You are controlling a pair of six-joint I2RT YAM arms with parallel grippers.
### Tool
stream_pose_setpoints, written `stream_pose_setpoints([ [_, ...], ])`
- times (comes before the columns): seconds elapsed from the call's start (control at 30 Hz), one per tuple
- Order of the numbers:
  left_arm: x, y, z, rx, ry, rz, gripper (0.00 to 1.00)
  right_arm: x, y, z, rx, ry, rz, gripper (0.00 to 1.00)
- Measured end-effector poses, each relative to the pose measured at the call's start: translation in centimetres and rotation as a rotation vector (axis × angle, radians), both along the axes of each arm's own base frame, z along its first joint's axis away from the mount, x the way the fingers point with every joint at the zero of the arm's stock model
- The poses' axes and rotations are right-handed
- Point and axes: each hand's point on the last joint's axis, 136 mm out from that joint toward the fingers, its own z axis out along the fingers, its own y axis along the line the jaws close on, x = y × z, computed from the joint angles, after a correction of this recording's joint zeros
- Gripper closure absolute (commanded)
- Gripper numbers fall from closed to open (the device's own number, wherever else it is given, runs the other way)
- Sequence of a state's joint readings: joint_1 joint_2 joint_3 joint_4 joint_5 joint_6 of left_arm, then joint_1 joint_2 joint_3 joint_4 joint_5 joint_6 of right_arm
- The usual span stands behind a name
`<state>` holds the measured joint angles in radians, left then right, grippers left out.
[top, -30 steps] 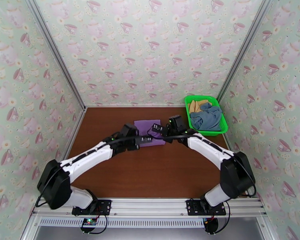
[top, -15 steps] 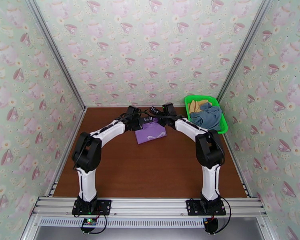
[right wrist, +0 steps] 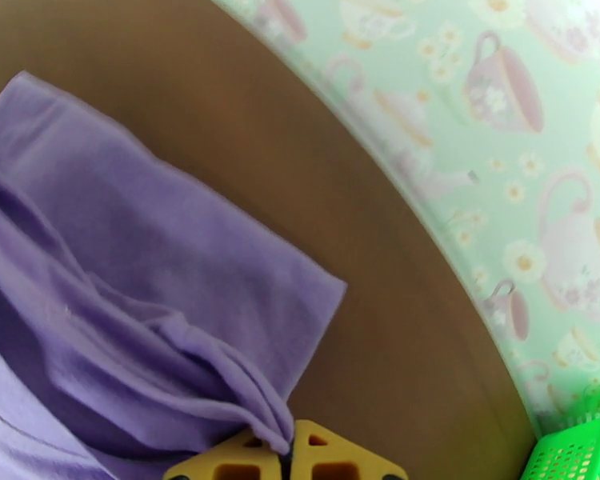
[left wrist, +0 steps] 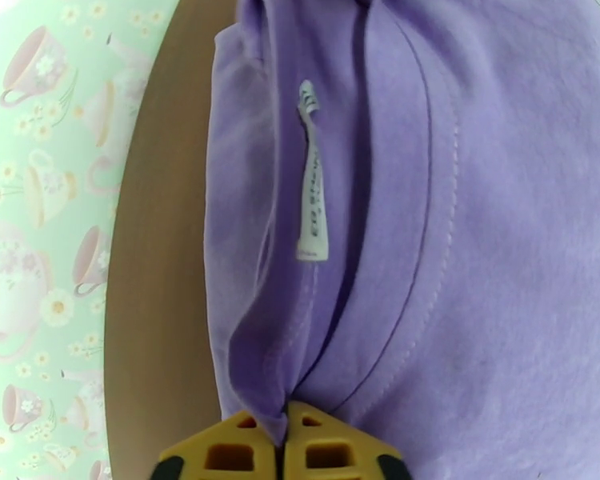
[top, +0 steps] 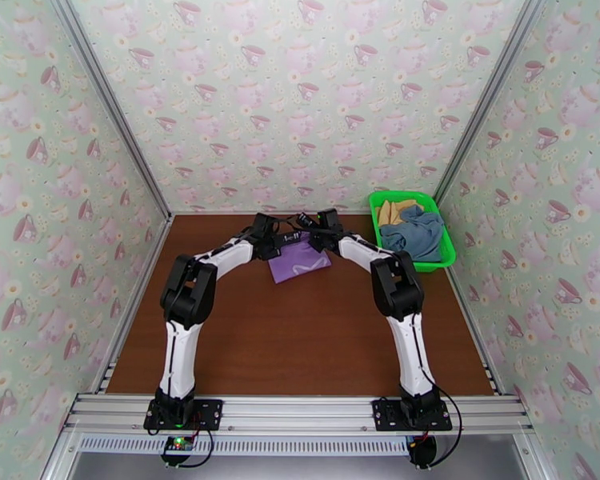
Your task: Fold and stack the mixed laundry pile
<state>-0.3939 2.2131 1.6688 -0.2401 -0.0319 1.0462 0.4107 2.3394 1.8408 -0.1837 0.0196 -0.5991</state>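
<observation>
The lilac purple garment (top: pixel 300 263) lies rumpled on the brown table (top: pixel 300 346) near the back wall. Both arms reach far out to its far edge. My left gripper (top: pixel 286 236) pinches a fold of it between its yellow fingertips (left wrist: pixel 228 451), beside the white care label (left wrist: pixel 312 194). My right gripper (top: pixel 308 234) is shut the same way on a gathered corner of the purple garment (right wrist: pixel 140 314), with its fingertips (right wrist: pixel 340 458) pressed together on the cloth. The slate blue-grey garment (top: pixel 416 234) and the tan-yellow garment (top: pixel 394 210) lie crumpled in the green basket (top: pixel 374 208).
The green mesh basket stands at the back right corner against the teacup-patterned walls (top: pixel 300 98). Its corner shows in the right wrist view (right wrist: pixel 580 450). Bare brown table stretches from the garment to the arm bases (top: pixel 180 414).
Both arms have stretched out from mid-table toward the back wall, carrying pinched edges of the purple garment away from me. The garment went from a flat rectangle to a skewed, rumpled shape.
</observation>
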Motion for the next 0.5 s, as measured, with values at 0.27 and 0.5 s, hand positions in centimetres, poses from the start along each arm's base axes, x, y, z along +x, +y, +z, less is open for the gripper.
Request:
stream_pose_setpoints([
  [0.27,3.6,1.6,-0.6,0.015,-0.113,0.151,0.38,1.1,-0.5,0.5,0.110,0.006,-0.092,0.37],
  [0.5,6.6,5.7,3.9,0.068,-0.318,0.403,0.35,1.1,-2.9,2.7,0.390,0.026,-0.182,0.35],
])
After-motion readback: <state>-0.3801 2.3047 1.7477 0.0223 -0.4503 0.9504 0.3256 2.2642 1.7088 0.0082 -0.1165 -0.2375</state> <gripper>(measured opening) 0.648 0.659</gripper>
